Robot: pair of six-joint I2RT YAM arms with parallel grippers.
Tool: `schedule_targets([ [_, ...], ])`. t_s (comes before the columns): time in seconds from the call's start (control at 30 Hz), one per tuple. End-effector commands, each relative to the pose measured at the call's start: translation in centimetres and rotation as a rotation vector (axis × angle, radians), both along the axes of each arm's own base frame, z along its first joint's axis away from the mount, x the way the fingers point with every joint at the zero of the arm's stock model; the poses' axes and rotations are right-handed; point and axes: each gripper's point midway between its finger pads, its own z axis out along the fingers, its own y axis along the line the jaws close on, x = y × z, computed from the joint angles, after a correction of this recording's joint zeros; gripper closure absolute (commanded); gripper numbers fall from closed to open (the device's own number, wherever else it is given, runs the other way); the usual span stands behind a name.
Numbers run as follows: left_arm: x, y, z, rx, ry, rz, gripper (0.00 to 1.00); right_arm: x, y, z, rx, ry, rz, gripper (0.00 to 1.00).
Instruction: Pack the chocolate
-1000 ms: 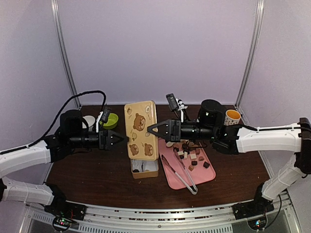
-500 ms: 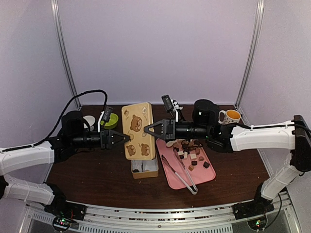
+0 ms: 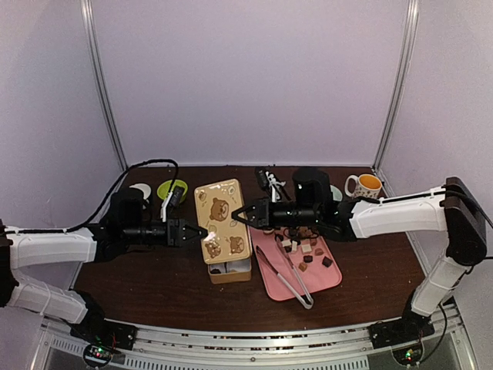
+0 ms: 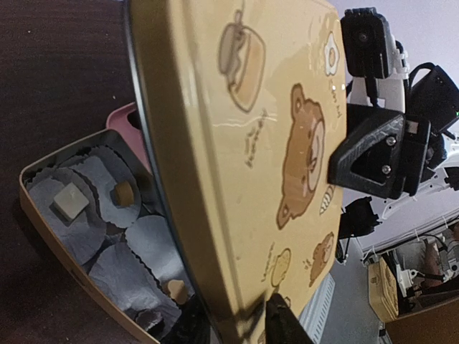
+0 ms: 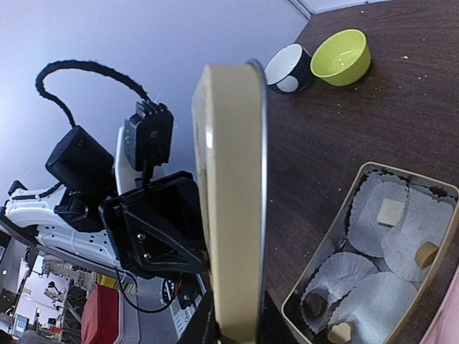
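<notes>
Both grippers hold the tan bear-print lid [image 3: 223, 218] tilted above the open box base [image 3: 229, 270]. My left gripper [image 3: 200, 230] is shut on the lid's left edge, and its jaws clamp that edge in the left wrist view [image 4: 237, 322]. My right gripper [image 3: 239, 215] is shut on the right edge, seen edge-on in the right wrist view [image 5: 233, 326]. The box base [image 4: 36, 208] holds paper cups with a few chocolates: a cream piece [image 4: 72, 201], a caramel piece [image 4: 123, 192] and a dark one [image 5: 313, 304]. More chocolate pieces [image 3: 306, 258] lie on the pink tray [image 3: 327, 279].
Metal tongs [image 3: 281, 277] lie on the pink tray's left part. An orange-lined mug [image 3: 365, 185] stands back right. A green bowl [image 3: 171, 189] and a black-and-white cup [image 3: 141, 190] stand back left, and both also show in the right wrist view [image 5: 343, 56].
Both arms have brought the lid down and nearer, from standing high behind the box base to tilted low over its back part. Both grippers stay shut on it.
</notes>
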Motion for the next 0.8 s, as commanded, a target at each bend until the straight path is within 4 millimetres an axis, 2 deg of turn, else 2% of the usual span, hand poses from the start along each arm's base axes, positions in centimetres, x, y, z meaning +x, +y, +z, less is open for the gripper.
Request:
schedule_targets([
  [0.0, 0.5, -0.7, 1.1, -0.04, -0.065, -0.013, 0.74, 1.5, -0.6, -3.8, -0.096, 0.038, -0.065, 0.86],
  [0.2, 1.3, -1.2, -2.2, 0.024, 0.012, -0.01, 0.73, 2.0, 0.1, -7.4, -0.149, 0.091, -0.059, 0.86],
  [0.4, 1.9, -1.3, -4.8, 0.067, 0.068, 0.005, 0.74, 2.7, 0.2, -9.7, -0.187, 0.109, -0.078, 0.86],
  [0.6, 2.1, -1.3, -5.6, 0.083, 0.086, 0.016, 0.74, 3.0, 0.5, -12.0, -0.22, 0.139, -0.083, 0.84],
  [0.77, 2.4, -1.2, -5.8, 0.111, 0.087, 0.025, 0.74, 3.4, 0.0, -12.8, -0.252, 0.134, -0.111, 0.8],
])
